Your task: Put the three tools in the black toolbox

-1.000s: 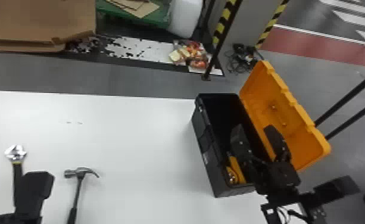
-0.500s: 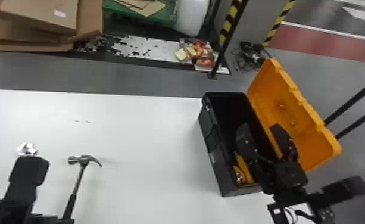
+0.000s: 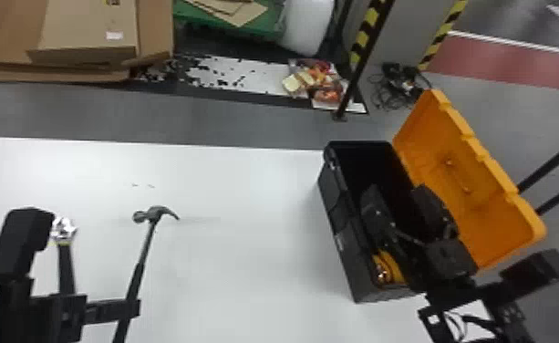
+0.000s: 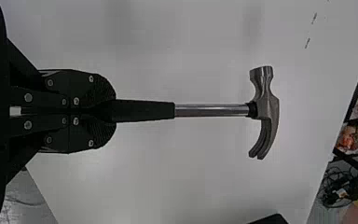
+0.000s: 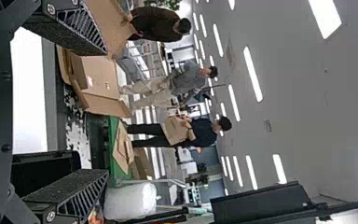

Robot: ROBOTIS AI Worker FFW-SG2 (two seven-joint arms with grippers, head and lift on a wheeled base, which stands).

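Observation:
At the bottom left of the head view is the left gripper's mount [image 3: 59,314], with the hammer [image 3: 139,269] running up past it, head away from the robot. In the left wrist view the left gripper [image 4: 114,111] is shut on the black handle of the hammer [image 4: 212,110]. The adjustable wrench [image 3: 65,264] lies left of it, its lower end behind the arm. A yellow tool [image 3: 392,267] sits at the near end of the black toolbox [image 3: 346,255]. The right gripper [image 3: 396,194] stands open over the toolbox; in the right wrist view, nothing is between the right gripper's [image 5: 105,111] fingers.
The orange lid [image 3: 474,182] stands open on the toolbox's right side. Between hammer and toolbox stretches the white table [image 3: 241,237]. Past its far edge are cardboard boxes [image 3: 86,27] and a striped post [image 3: 364,36].
In the head view the hammer has moved upward, off its earlier place. The left arm has shifted left and up, bringing more of its mount into view. The camera has turned slightly; the right arm holds its pose.

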